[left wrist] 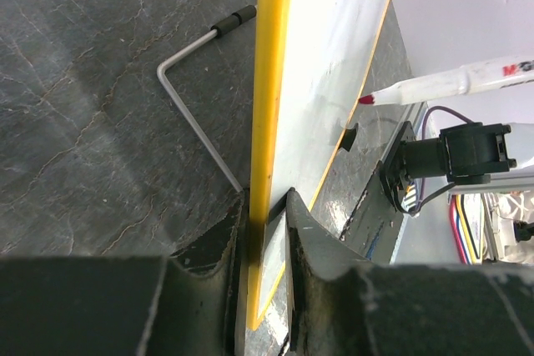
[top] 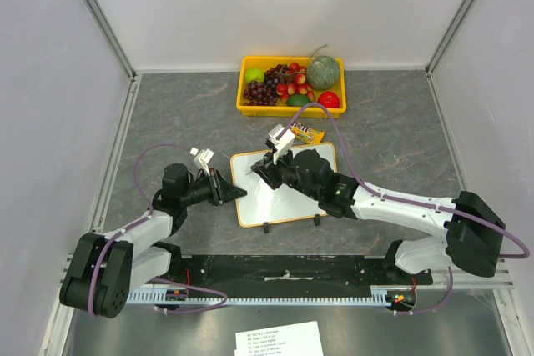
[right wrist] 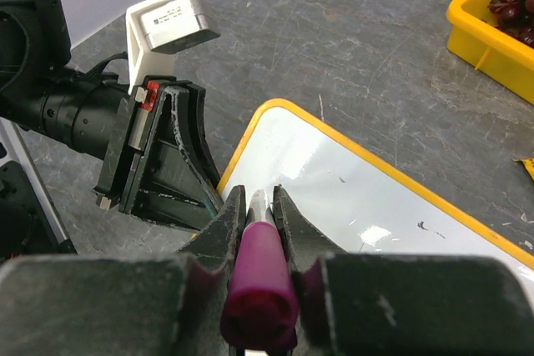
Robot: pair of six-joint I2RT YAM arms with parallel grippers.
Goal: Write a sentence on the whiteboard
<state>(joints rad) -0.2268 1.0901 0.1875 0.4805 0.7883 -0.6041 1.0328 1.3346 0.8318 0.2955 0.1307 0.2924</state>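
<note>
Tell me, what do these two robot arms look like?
The left arm and right arm match: white tube links between chunky black joints, each trailing a thin purple cable. The left gripper and right gripper are black two-finger wedges, each carrying a small white camera block.

From above and behind the black arm bases [top: 96, 277], our fixed top camera looks steeply down on the whole grey stone-patterned table [top: 392, 114]. It stands far enough back to take in the pale side walls [top: 50, 81].

Our left wrist camera sits right behind the left claw [left wrist: 267, 206] and faces along its fingers. It is so close that the small glossy white whiteboard with the orange-tan frame [left wrist: 334, 64] shows nearly edge-on.

Our right wrist camera peers down at close range past the right claw [right wrist: 261, 199] and the purple-capped white marker [right wrist: 259, 289].

All three views share the whiteboard's left edge. Both wrist views catch the marker, and the right one faces the left claw.
</note>
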